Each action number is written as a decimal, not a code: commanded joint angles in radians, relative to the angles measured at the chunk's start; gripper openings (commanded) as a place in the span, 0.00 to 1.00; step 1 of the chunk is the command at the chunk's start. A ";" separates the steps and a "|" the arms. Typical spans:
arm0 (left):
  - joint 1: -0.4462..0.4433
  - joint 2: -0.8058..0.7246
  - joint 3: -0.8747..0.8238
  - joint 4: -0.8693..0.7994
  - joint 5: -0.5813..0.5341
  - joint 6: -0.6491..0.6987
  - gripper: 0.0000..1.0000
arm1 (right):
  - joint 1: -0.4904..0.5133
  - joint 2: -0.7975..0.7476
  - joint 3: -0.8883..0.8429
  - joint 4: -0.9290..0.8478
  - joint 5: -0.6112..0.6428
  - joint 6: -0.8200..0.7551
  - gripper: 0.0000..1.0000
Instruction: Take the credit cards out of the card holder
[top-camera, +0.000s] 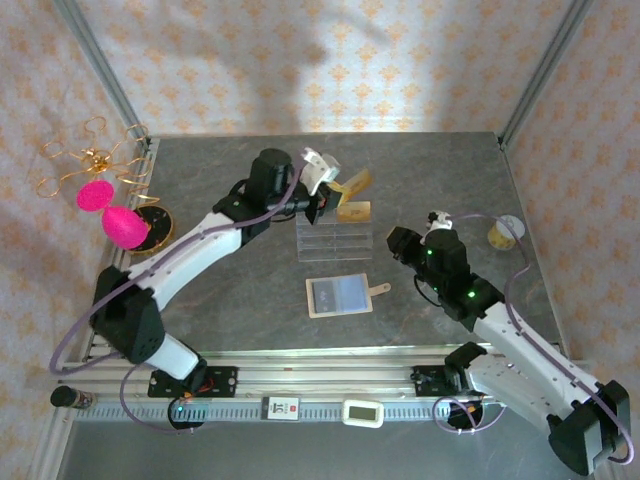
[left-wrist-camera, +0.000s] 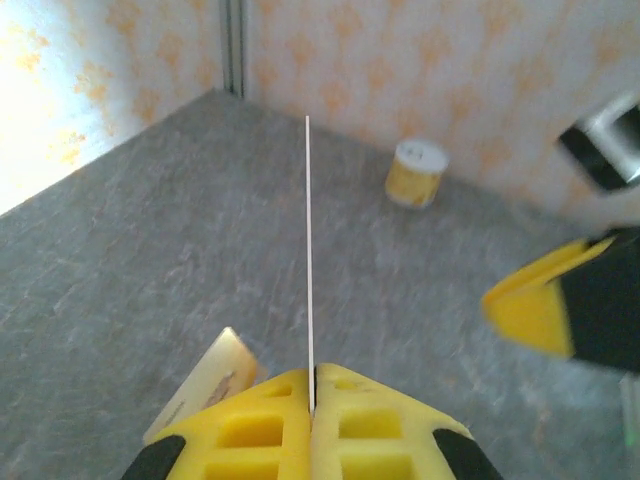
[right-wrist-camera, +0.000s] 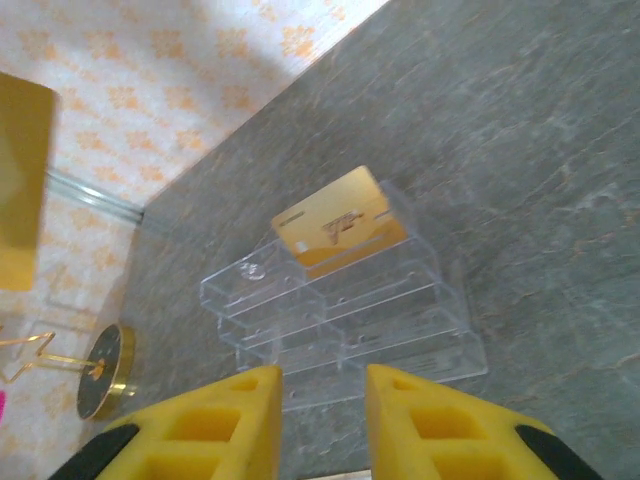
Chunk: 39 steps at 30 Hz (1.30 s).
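Observation:
The beige card holder (top-camera: 340, 295) lies open and flat on the table, bluish panel up, snap tab to the right. Behind it stands a clear slotted tray (top-camera: 335, 243), with one gold credit card (right-wrist-camera: 340, 220) upright in its back slot. My left gripper (left-wrist-camera: 312, 375) is shut on a second credit card (left-wrist-camera: 308, 250), seen edge-on as a thin pale line. That gold card (top-camera: 357, 183) hangs tilted above the tray's back. My right gripper (right-wrist-camera: 320, 385) is open with nothing between its fingers, just right of the tray (right-wrist-camera: 340, 310) and above the table.
A yellow tub sits at the right wall. On the left are a gold wire ornament (top-camera: 90, 160), pink shapes (top-camera: 115, 220) and a round black-and-gold disc (top-camera: 155, 225). Patterned walls enclose the table on three sides.

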 joint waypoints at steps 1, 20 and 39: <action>0.002 0.085 0.136 -0.286 0.012 0.313 0.00 | -0.034 -0.014 -0.030 -0.036 0.030 -0.017 0.26; 0.064 0.539 0.751 -0.791 0.122 0.751 0.00 | -0.178 0.165 0.008 0.052 -0.016 -0.069 0.25; 0.069 0.562 0.653 -0.635 0.123 0.684 0.00 | -0.205 0.272 0.034 0.105 -0.045 -0.091 0.24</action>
